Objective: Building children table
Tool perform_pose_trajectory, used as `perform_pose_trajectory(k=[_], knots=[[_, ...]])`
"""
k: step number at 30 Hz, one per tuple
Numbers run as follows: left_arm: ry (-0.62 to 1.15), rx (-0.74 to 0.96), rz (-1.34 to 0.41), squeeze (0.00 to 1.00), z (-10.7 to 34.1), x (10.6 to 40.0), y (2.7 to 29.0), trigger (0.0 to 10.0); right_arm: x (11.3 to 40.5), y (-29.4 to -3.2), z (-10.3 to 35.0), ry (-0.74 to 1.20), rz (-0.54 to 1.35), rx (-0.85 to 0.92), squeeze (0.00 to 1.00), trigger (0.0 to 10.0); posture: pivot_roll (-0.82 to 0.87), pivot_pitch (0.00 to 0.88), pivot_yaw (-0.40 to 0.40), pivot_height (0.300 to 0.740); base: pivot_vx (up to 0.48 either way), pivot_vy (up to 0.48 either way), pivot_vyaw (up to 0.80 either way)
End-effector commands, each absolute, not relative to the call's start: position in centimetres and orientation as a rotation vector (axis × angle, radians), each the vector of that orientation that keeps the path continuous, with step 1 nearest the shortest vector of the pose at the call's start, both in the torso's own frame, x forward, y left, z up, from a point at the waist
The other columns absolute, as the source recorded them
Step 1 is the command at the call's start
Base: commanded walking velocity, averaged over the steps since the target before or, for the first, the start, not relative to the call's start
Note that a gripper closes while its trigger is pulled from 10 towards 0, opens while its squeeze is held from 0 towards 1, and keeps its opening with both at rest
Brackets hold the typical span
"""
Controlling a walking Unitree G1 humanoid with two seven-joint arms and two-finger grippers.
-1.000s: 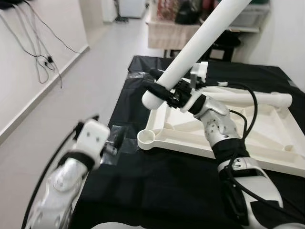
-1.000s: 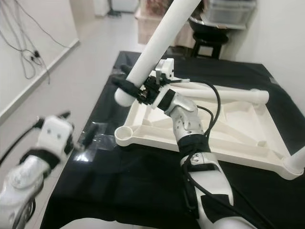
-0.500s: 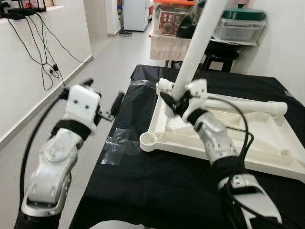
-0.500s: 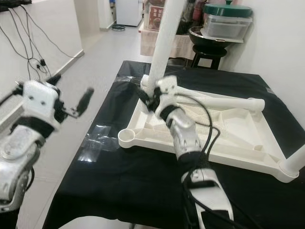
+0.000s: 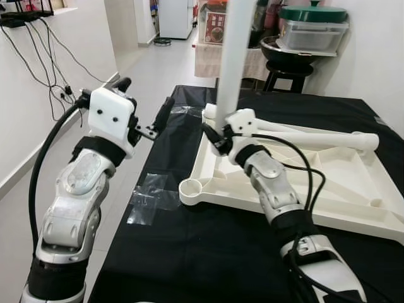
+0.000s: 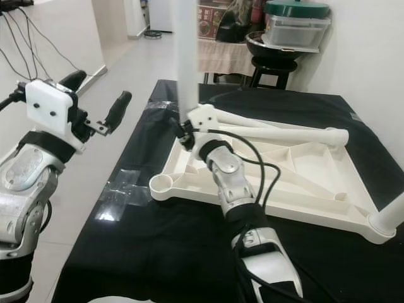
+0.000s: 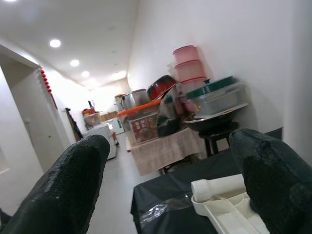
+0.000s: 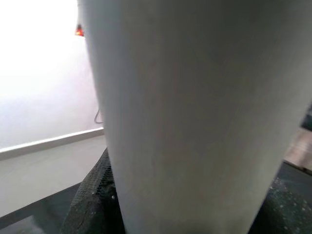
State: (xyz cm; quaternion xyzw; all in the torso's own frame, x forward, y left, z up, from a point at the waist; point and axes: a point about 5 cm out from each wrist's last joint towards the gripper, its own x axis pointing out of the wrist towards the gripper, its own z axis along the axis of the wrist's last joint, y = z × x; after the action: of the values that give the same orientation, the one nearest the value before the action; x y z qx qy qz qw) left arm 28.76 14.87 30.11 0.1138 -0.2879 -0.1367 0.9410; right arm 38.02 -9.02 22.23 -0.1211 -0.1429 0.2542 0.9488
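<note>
The white children's tabletop (image 5: 218,191) lies upside down on the black-covered table. My right gripper (image 5: 216,135) is shut on a white table leg (image 5: 235,50), holding it upright over the tabletop's far left corner. In the right wrist view the leg (image 8: 185,117) is close up, with a black finger (image 8: 92,200) beside it. The gripper hides the leg's lower end. A second leg (image 5: 328,136) lies across the tabletop's far side. The near left corner socket (image 5: 191,187) is empty. My left gripper (image 5: 142,98) is raised left of the table, open and empty.
A black cloth (image 5: 189,252) covers the table, with a clear tape patch (image 5: 151,199) at its left edge. Another leg (image 6: 388,218) stands at the tabletop's near right corner. A stool and stacked containers (image 5: 303,38) are behind. Bare floor and a cabled wall (image 5: 38,57) lie left.
The right gripper has swung the leg from a steep tilt to upright and carried it to the far left corner. The left arm has risen from low to high. The camera has shifted.
</note>
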Motion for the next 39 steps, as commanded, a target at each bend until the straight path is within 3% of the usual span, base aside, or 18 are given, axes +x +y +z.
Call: perform_pose_trajectory(k=[1,10,17,18,19,20,26,35,36,39], knots=[[-0.607,0.214,-0.326,1.00,30.4,28.8,14.2,10.0,37.6,-8.2,22.1,-0.312,0.558,-0.262,0.00,10.0,0.07,0.000,-0.042,0.740,0.000,0.000,0.00],[-0.633,0.132,-0.626,1.00,31.1,27.5,11.4,10.0,38.2,-7.4,21.8,-0.266,0.525,-0.282,0.00,10.0,0.07,0.000,-0.045,0.740,0.000,0.000,0.00],[-0.636,0.126,-0.637,1.00,31.0,27.6,10.9,10.0,37.8,-6.4,22.3,-0.297,0.582,-0.263,0.00,10.0,0.07,0.000,-0.044,0.740,0.000,0.000,0.00],[-0.637,0.127,-0.625,0.62,31.1,27.7,11.0,10.0,37.4,-5.8,22.4,-0.316,0.626,-0.263,0.00,10.0,0.07,0.000,-0.044,0.740,0.000,0.000,0.00],[-0.638,0.127,-0.617,0.62,31.1,27.8,11.1,10.0,37.2,-5.5,22.5,-0.329,0.653,-0.264,0.00,10.0,0.07,0.000,-0.044,0.740,0.000,0.000,0.00],[-0.638,0.126,-0.611,0.00,31.1,27.9,11.1,10.0,36.7,-5.0,22.5,-0.343,0.696,-0.266,0.00,10.0,0.06,0.000,-0.042,0.740,0.000,0.000,0.00],[-0.648,0.104,-0.598,0.00,31.3,28.4,11.5,10.0,34.7,-2.9,22.0,-0.387,0.884,-0.304,0.00,10.0,0.05,0.000,-0.037,0.740,0.000,0.000,0.00],[-0.648,0.102,-0.601,0.00,31.3,28.5,11.5,10.0,34.2,-2.5,21.5,-0.382,0.920,-0.327,0.00,10.0,0.05,0.000,-0.034,0.740,0.000,0.000,0.00],[-0.651,0.091,-0.604,0.00,31.3,28.6,11.3,0.0,34.3,-2.7,21.0,-0.358,0.910,-0.343,0.00,10.0,0.04,0.000,-0.030,0.740,0.000,0.000,0.00],[-0.655,0.085,-0.606,0.00,31.4,28.6,11.2,0.0,34.5,-3.0,20.7,-0.338,0.895,-0.355,0.00,10.0,0.04,0.000,-0.030,0.740,0.000,0.000,0.00]])
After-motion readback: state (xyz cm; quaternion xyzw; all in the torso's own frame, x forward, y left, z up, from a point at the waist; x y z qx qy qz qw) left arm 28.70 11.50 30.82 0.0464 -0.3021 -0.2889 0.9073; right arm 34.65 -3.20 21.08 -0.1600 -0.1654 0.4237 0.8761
